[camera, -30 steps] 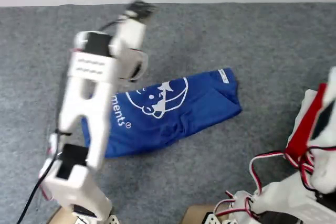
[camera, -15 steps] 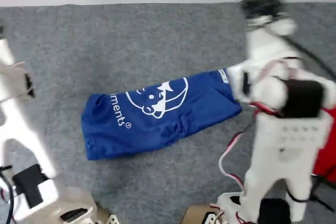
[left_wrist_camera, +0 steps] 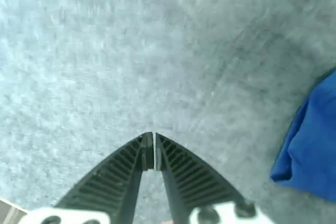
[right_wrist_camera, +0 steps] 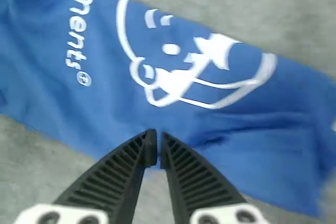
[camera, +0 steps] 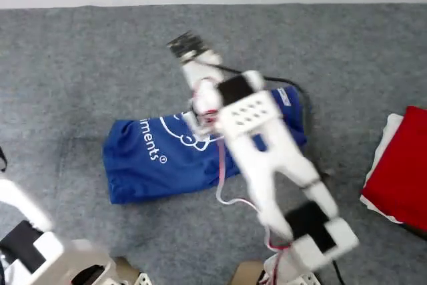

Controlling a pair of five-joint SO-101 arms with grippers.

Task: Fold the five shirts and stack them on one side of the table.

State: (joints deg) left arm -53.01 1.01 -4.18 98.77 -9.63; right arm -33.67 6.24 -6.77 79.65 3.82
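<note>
A blue shirt (camera: 157,158) with a white printed logo lies roughly folded on the grey mat, mid-table. My right arm (camera: 257,118) stretches across it from the near right. In the right wrist view the right gripper (right_wrist_camera: 154,150) is shut, hovering over the blue shirt (right_wrist_camera: 220,108) near its edge below the logo, with nothing between the fingers. My left arm (camera: 30,248) is pulled back at the near left corner. The left gripper (left_wrist_camera: 154,153) is shut above bare mat, with a corner of the blue shirt (left_wrist_camera: 312,150) off to one side.
A red folded shirt (camera: 403,165) lies on a white one (camera: 385,139) at the right table edge. Grey mat (camera: 87,65) covers the table, with open room at the back and on the left. A pale wall runs along the far edge.
The left arm pulled off the blue shirt back to the near left corner. The right arm swung from the red pile at the right across to above the blue shirt.
</note>
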